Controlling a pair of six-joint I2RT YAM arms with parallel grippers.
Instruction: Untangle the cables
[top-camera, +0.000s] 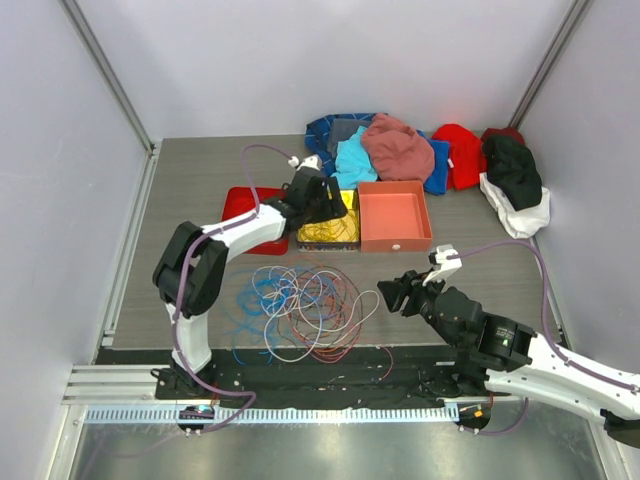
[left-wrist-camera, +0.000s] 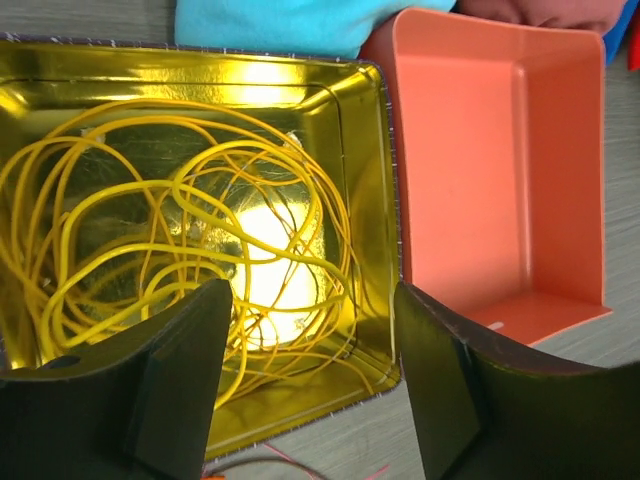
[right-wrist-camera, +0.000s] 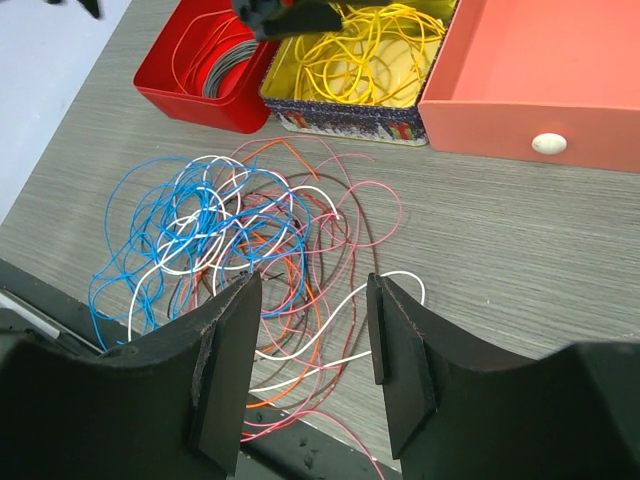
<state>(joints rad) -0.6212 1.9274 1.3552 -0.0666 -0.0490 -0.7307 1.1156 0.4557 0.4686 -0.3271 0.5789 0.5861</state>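
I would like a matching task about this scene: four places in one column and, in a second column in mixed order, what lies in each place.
Places:
1. gold tin
2. red tray
3. salmon box
4. table, in front of the boxes

Contents:
A. tangle of blue, white, orange and pink cables
B. yellow cables
C. grey and red cables
D. no cables seen inside

Pairs: 1-B, 2-C, 3-D, 4-A
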